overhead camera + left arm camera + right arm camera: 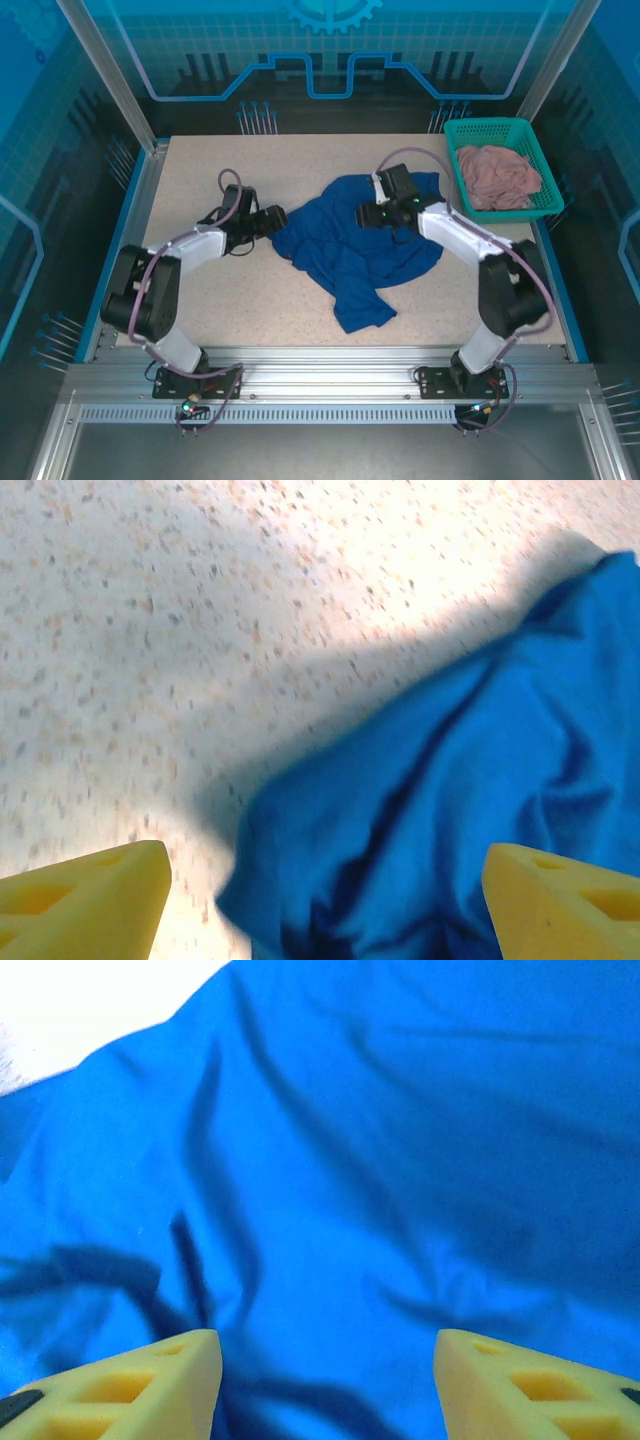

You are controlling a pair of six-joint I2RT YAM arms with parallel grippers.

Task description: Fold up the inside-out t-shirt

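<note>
Yellow fingertips [130, 1390] of my right gripper [325, 1385] stand apart, empty, over the inside-out t-shirt [350, 250] crumpled at the middle of the table [220, 300], my left gripper [325, 900] wide at its left edge, so closing here may pinch 2 layers and bunch the fold.

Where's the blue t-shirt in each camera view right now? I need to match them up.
Top external: the t-shirt lies crumpled at the middle of the table, left of the basket.
Left wrist: the t-shirt is in the lower right, its edge reaching the bottom centre.
Right wrist: the t-shirt is spread from the lower left to the right edge.
Shared landmark: the pale table, bare at the upper left in both wrist views.
</note>
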